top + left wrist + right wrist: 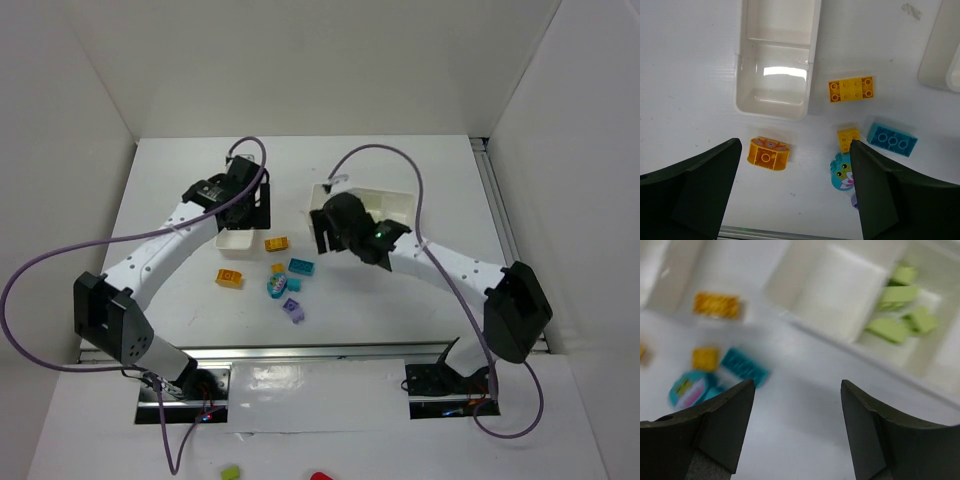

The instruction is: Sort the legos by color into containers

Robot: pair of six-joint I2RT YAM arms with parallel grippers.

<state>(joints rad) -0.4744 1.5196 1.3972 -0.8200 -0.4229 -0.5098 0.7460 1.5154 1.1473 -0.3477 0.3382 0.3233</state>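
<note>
Loose legos lie mid-table: an orange flat brick point(276, 243) point(851, 89), a rounded orange brick point(229, 277) point(768, 153), a small yellow brick point(848, 137), a teal brick point(300, 266) point(891, 139), a teal frog piece point(841, 172) and a purple brick point(293, 310). The narrow two-compartment tray point(740, 75) is empty. The wider tray point(840, 295) holds several light green bricks point(900, 310). My left gripper point(796, 150) is open and empty, above the table near the rounded orange brick. My right gripper point(797, 385) is open and empty, between the wider tray and the loose bricks.
A metal rail point(300, 352) runs along the near edge, with stray green point(231, 472) and red point(320, 477) bits beyond it. White walls enclose the table on three sides. Purple cables loop off both arms. The right wrist view is blurred.
</note>
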